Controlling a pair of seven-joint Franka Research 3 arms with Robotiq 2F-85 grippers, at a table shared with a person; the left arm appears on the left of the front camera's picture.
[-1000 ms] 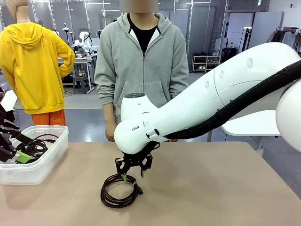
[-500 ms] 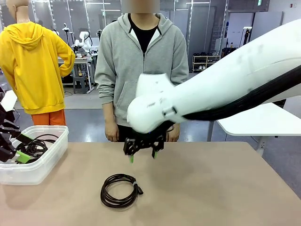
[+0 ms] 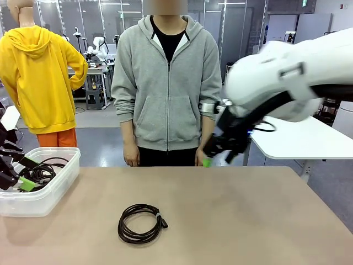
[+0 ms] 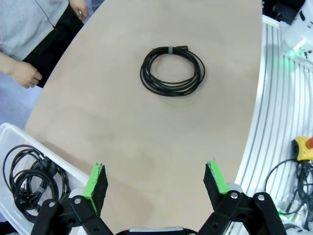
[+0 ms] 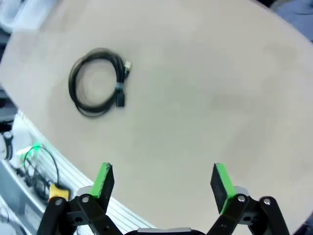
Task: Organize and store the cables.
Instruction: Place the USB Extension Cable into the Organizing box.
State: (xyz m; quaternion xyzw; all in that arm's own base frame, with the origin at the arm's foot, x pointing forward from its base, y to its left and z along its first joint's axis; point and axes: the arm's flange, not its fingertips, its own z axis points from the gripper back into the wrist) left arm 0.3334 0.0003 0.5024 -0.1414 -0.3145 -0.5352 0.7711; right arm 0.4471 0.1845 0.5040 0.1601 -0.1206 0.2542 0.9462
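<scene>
Legible text and markings: none.
No lettering, label, brand or number can be read on any surface in the front or wrist views; a small green sign [image 3: 304, 3] high on the far wall is too small to make out.
</scene>
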